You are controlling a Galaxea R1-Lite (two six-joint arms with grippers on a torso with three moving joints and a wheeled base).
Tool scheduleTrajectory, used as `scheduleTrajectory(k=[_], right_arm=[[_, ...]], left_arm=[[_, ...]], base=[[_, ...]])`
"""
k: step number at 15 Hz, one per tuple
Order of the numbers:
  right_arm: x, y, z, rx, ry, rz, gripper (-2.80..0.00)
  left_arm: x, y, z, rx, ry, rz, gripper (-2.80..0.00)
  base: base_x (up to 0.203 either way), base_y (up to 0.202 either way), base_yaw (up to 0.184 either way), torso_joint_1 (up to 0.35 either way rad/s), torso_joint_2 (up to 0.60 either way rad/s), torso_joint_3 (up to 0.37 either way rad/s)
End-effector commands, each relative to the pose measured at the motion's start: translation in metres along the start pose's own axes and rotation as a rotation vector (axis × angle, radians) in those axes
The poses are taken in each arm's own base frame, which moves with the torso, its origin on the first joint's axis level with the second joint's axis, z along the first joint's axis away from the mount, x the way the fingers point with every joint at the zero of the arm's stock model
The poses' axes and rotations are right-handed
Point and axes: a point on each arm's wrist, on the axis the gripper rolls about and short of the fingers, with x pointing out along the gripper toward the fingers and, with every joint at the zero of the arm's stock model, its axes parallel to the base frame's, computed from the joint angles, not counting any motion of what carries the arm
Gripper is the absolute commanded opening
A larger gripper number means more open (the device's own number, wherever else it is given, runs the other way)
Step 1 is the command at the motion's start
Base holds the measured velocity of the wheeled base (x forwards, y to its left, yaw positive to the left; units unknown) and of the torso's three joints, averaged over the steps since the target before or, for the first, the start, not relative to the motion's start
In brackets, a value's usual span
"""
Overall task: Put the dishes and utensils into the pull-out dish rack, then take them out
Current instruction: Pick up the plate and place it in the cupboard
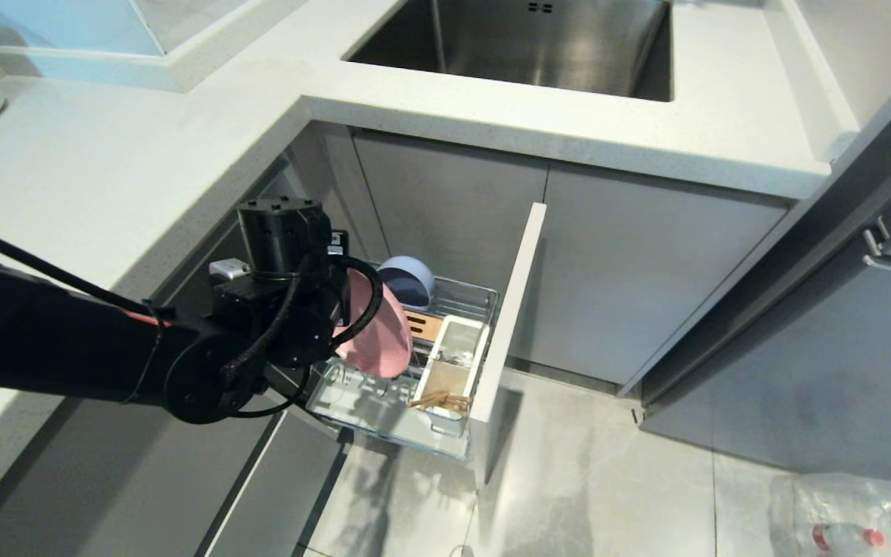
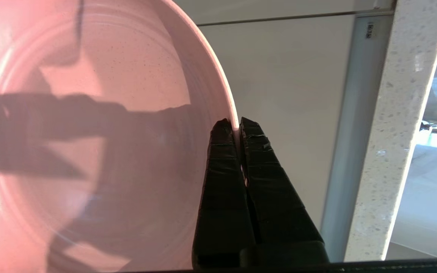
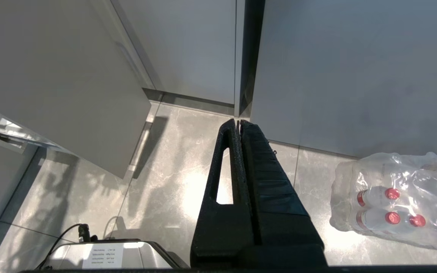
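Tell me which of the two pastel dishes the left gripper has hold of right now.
The pink plate: the left gripper is shut on its rim above the pull-out dish rack. The pale blue bowl sits untouched at the rack's back.

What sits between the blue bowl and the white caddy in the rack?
In the head view, the slotted wooden strip lies between the bowl and the caddy.

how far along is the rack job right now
Bowl stands in the rack, and chopsticks lie in its caddy. In hand: left gripper is shut on the plate rim, holding it above the rack. Loading or unloading, I cannot tell. Right gripper hangs shut over the floor.
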Motion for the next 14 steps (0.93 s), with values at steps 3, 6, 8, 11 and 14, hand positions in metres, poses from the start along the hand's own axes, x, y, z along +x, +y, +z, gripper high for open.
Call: scheduleTrajectory(k=[3, 6, 8, 11, 14], right_arm=[[0.0, 0.0, 0.0, 0.0, 0.001, 0.0, -2.8], [0.0, 0.0, 0.0, 0.0, 0.001, 0.0, -2.8], [0.0, 0.0, 0.0, 0.0, 0.001, 0.0, -2.8], [0.0, 0.0, 0.0, 0.0, 0.001, 0.0, -2.8], [0.0, 0.0, 0.0, 0.0, 0.001, 0.0, -2.8]], left_arm=[[-0.004, -0.01, 0.005, -0.042, -0.009, -0.043, -2.8], [-0.01, -0.023, 0.011, -0.091, -0.017, -0.109, -2.8], [-0.01, -0.017, 0.009, -0.087, -0.014, -0.096, -2.8], [-0.008, -0.011, 0.011, -0.121, -0.016, -0.08, -2.8], [-0.007, -0.007, 0.01, -0.126, -0.013, -0.087, -2.8]], base=[[0.0, 0.0, 0.0, 0.0, 0.0, 0.0], [0.0, 0.0, 0.0, 0.0, 0.0, 0.0], [0.0, 0.0, 0.0, 0.0, 0.0, 0.0], [0.0, 0.0, 0.0, 0.0, 0.0, 0.0], [0.0, 0.0, 0.0, 0.0, 0.0, 0.0]])
